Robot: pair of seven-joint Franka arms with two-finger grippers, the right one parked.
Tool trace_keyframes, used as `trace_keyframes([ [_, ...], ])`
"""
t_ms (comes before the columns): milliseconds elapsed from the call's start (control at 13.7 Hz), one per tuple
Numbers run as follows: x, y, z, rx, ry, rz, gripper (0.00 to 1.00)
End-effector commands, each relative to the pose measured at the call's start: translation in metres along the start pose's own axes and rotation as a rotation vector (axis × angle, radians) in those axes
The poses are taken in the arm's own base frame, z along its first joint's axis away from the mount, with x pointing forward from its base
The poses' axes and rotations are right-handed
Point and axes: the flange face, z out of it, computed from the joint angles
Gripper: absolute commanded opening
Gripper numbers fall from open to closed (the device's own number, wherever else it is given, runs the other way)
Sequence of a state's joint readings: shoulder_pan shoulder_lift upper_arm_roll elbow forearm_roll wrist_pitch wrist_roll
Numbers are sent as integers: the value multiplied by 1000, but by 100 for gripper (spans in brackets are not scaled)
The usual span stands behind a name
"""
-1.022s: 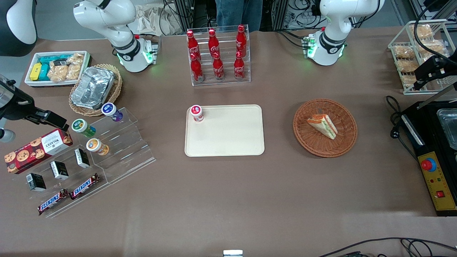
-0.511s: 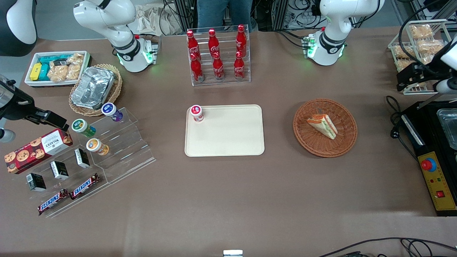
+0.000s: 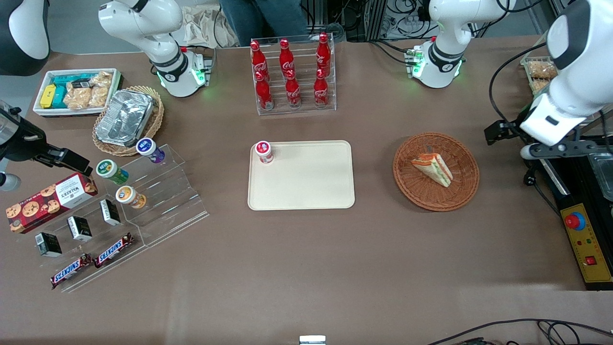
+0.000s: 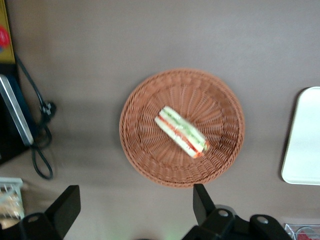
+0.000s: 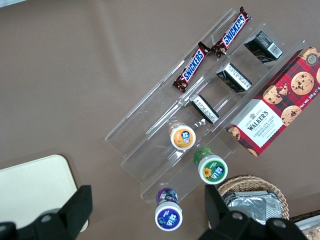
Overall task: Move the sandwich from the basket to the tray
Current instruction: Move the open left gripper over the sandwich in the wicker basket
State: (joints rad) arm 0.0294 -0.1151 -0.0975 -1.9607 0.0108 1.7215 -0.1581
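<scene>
The sandwich [image 3: 433,168] is a triangular wedge with orange, red and green layers, lying in the round reddish-brown basket [image 3: 460,155]. The cream tray [image 3: 306,184] lies flat beside the basket, toward the parked arm's end. My gripper [image 3: 497,131] hangs well above the table, just off the basket's rim toward the working arm's end. In the left wrist view the gripper [image 4: 135,206] is open and holds nothing. The two fingers stand wide apart just outside the basket [image 4: 150,150], with the sandwich [image 4: 181,131] at its middle and an edge of the tray [image 4: 305,140] showing.
A red-capped cup [image 3: 264,152] stands on a tray corner. A rack of cola bottles [image 3: 292,72] is farther from the camera than the tray. A black machine [image 3: 582,206] with cable [image 4: 42,150] and a wire snack rack [image 3: 539,72] sit at the working arm's end.
The left arm has swung in from the table's edge toward the basket, bringing the gripper close to the basket's rim. Sandwich, basket and tray have not moved.
</scene>
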Motion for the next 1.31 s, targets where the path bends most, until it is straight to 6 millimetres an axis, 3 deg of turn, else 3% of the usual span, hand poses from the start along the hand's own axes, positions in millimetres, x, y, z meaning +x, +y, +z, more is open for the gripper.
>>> trace_keyframes([
  [0, -11, -3, 18, -6, -19, -147, 100],
  [73, -9, -5, 24, -7, -21, -176, 100],
  [292, -11, -4, 77, -67, -12, -247, 100],
  [438, -15, -3, 101, -69, -5, -306, 100],
  [803, -11, 4, 135, -79, 29, -467, 100],
  [1241, -6, 42, 169, -3, 11, -565, 100],
])
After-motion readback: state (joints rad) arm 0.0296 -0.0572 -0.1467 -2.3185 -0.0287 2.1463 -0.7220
